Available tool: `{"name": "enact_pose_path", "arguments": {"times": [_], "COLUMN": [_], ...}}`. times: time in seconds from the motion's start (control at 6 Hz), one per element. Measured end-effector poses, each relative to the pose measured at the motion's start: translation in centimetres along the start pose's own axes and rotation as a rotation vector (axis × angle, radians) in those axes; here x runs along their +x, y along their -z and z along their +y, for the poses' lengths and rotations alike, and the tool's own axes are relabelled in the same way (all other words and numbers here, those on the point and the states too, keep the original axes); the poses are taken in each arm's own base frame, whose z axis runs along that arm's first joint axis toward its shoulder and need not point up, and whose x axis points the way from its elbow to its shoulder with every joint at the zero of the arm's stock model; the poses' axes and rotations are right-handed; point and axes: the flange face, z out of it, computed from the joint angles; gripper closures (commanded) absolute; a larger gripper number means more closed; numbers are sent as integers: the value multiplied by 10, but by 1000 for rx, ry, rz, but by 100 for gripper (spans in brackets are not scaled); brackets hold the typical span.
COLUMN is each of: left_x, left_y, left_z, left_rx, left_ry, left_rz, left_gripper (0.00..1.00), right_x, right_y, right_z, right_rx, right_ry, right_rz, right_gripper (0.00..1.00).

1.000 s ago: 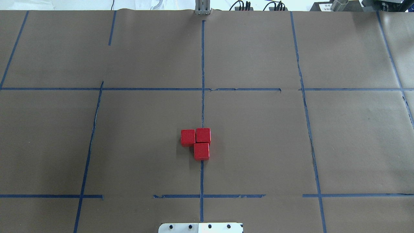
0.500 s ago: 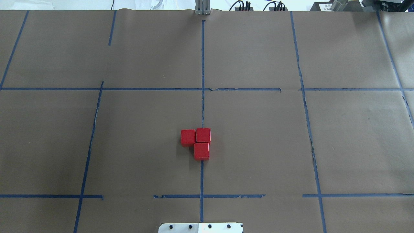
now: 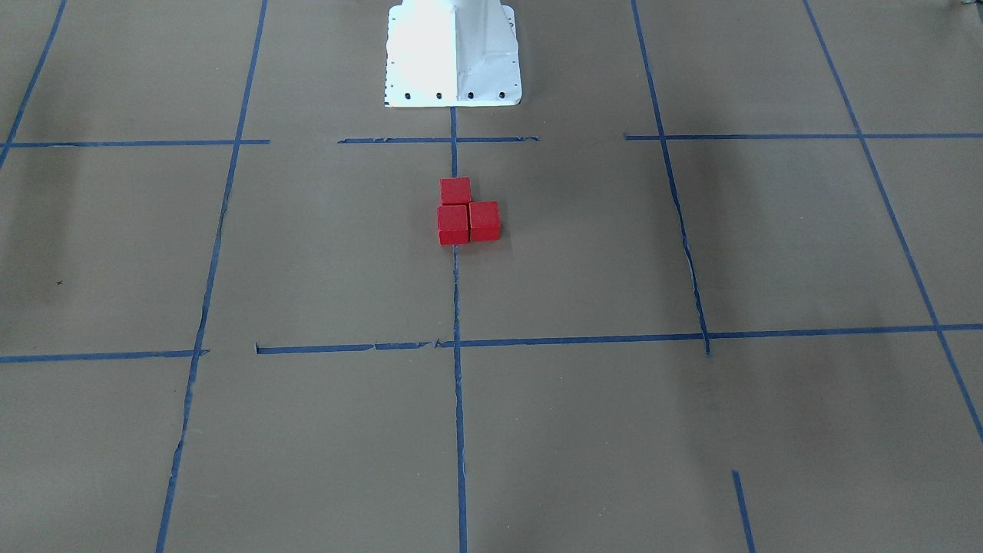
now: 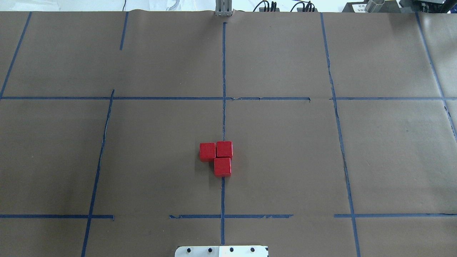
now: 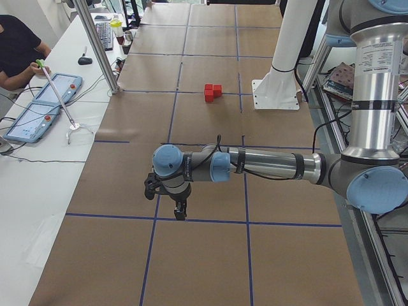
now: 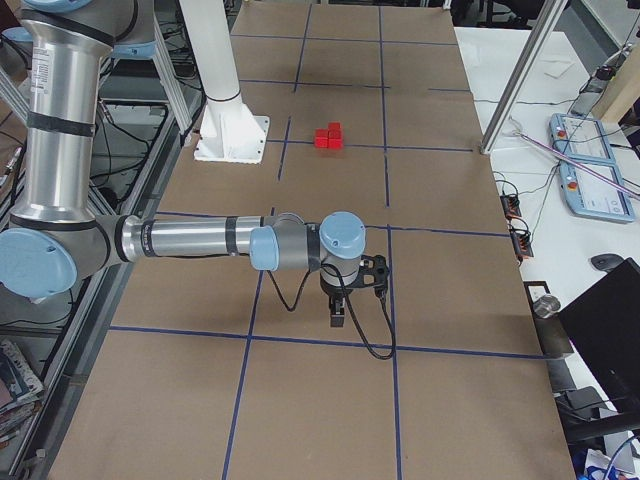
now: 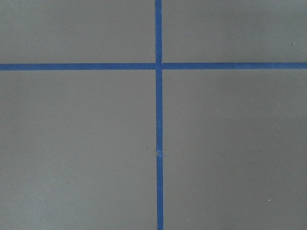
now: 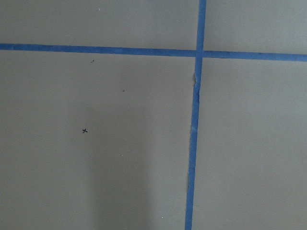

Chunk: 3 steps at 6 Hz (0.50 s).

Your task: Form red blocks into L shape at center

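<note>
Three red blocks sit touching in an L on the center, over its blue tape strip; the front-facing view shows them as red blocks. The left gripper hangs high over the paper far from the blocks, and shows only in the exterior left view. Only the exterior right view shows the right gripper, also far from them. I cannot tell whether either is open or shut. Both wrist views show only paper and tape lines.
The white robot base stands just behind the blocks. A person sits at a side table with control pads. Metal posts rise at the table's far edge.
</note>
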Motion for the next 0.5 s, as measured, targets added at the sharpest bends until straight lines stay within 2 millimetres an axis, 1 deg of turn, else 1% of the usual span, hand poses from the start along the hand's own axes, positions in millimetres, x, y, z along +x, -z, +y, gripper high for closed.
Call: {"name": "enact_pose_path", "arguments": {"times": [0.17, 0.5], "left_x": [-1, 1], "left_y": [1, 6], "left_z": [1, -4], "left_rx": [2, 0], "left_ry": [-10, -44], "left_rz": [-25, -76], "left_gripper": [0, 0], "right_x": [2, 4], "right_y": [-1, -3], "right_z": [2, 5], "right_rx": [-2, -7], "right_ry": [-3, -6], "right_rz": [6, 7], "right_gripper": [0, 0]}}
